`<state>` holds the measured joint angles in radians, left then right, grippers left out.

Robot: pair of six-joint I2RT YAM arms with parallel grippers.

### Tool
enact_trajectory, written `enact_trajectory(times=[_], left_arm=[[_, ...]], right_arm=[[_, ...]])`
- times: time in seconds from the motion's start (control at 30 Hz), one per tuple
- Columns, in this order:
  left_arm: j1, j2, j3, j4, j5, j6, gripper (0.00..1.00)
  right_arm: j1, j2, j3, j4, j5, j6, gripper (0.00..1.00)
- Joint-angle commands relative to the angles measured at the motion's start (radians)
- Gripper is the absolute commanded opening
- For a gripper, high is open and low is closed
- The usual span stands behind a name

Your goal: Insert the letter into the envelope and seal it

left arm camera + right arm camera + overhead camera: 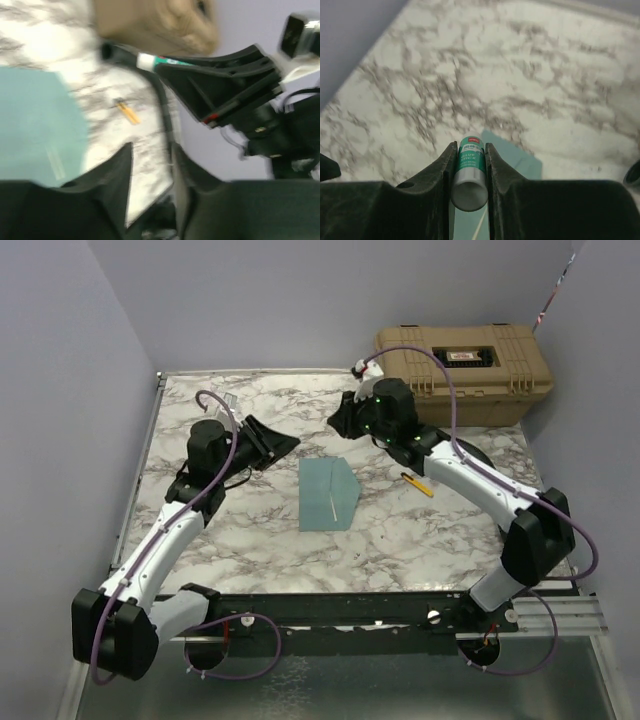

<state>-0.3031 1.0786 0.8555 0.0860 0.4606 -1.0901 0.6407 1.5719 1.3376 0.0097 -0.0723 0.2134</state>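
Observation:
The teal envelope [327, 495] lies flat at the table's middle, with a thin pale line across its lower part. The letter does not show in any view. My right gripper [345, 420] hovers just beyond the envelope's far edge. It is shut on a green and white glue stick [470, 170], with the envelope [515, 162] below it. My left gripper [280, 445] hangs to the envelope's upper left. Its jaws [151, 150] stand open with only marble between them. In the blurred left wrist view the envelope [35, 125] lies at the left and the held glue stick [165, 62] shows above.
A tan hard case [465, 360] stands at the back right corner. A small yellow item [418, 484] lies on the marble right of the envelope, under the right forearm. Grey walls close in the table at left and back.

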Motion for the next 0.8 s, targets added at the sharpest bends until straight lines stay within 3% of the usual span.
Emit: enact_trajectory(times=[0.0, 0.07, 0.2, 0.33, 0.77], left_arm=[[-0.004, 0.047, -0.122, -0.240, -0.062, 0.318, 0.26], [-0.025, 0.109, -0.153, -0.217, -0.033, 0.329, 0.13], [-0.120, 0.244, -0.169, -0.153, -0.020, 0.373, 0.05], [-0.173, 0.360, -0.156, -0.116, -0.040, 0.403, 0.01], [-0.176, 0.569, -0.158, 0.053, -0.014, 0.366, 0.00]], right_arm=[[0.024, 0.115, -0.048, -0.298, -0.024, 0.047, 0.01], [0.064, 0.147, -0.089, -0.277, -0.009, 0.069, 0.01], [0.126, 0.233, -0.098, -0.268, 0.037, 0.124, 0.01], [0.146, 0.280, -0.093, -0.272, 0.115, 0.153, 0.01], [0.165, 0.320, -0.139, -0.187, 0.190, 0.157, 0.01]])
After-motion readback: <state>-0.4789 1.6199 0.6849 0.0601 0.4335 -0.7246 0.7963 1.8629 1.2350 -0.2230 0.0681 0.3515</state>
